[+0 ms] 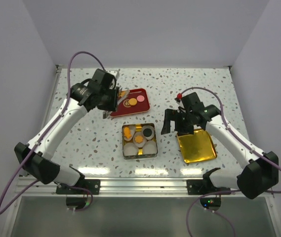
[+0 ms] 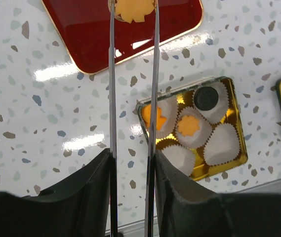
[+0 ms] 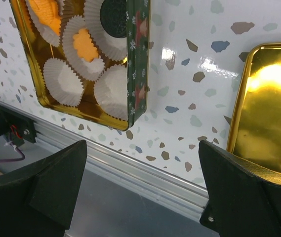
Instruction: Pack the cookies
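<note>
A yellow flower-shaped cookie sits between the tips of the two long metal blades of my left gripper, which is shut on it over the red tray. In the top view that gripper is at the tray's left end. An orange cookie and a pink one lie on the tray. The gold tin holds white paper cups; two carry orange cookies and one carries a dark cookie. My right gripper hangs open and empty beside the tin.
A gold lid lies inside up, right of the tin, below my right arm. In the right wrist view the tin's green patterned wall is at the upper left, and the table's metal front rail runs below the open fingers.
</note>
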Controlling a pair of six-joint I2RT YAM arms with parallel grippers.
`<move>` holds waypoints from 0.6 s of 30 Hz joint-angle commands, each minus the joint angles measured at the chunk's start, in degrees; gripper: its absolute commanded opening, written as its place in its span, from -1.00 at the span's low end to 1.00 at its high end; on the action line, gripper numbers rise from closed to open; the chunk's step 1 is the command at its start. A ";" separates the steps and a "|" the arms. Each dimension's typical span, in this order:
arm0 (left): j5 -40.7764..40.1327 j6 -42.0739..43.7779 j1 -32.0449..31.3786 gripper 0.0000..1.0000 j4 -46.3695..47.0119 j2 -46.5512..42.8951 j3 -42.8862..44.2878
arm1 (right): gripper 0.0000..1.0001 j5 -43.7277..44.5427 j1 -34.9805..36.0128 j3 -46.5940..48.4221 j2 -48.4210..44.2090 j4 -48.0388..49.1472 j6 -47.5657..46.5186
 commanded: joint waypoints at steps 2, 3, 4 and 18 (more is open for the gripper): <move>6.89 4.24 -0.34 -0.45 2.39 -7.07 -4.96 | 0.97 2.74 -0.02 4.46 1.05 0.35 -0.17; 8.81 4.33 -0.78 -0.48 2.92 -8.82 -5.86 | 0.97 2.92 -0.46 5.68 1.40 0.17 -0.26; 9.18 4.42 -1.13 -0.49 3.10 -9.53 -6.73 | 0.97 2.83 -0.81 6.39 1.75 0.00 -0.34; 10.59 -1.99 -16.95 -0.53 6.79 -14.99 -15.09 | 0.97 -0.77 -5.39 15.89 5.62 -0.44 1.85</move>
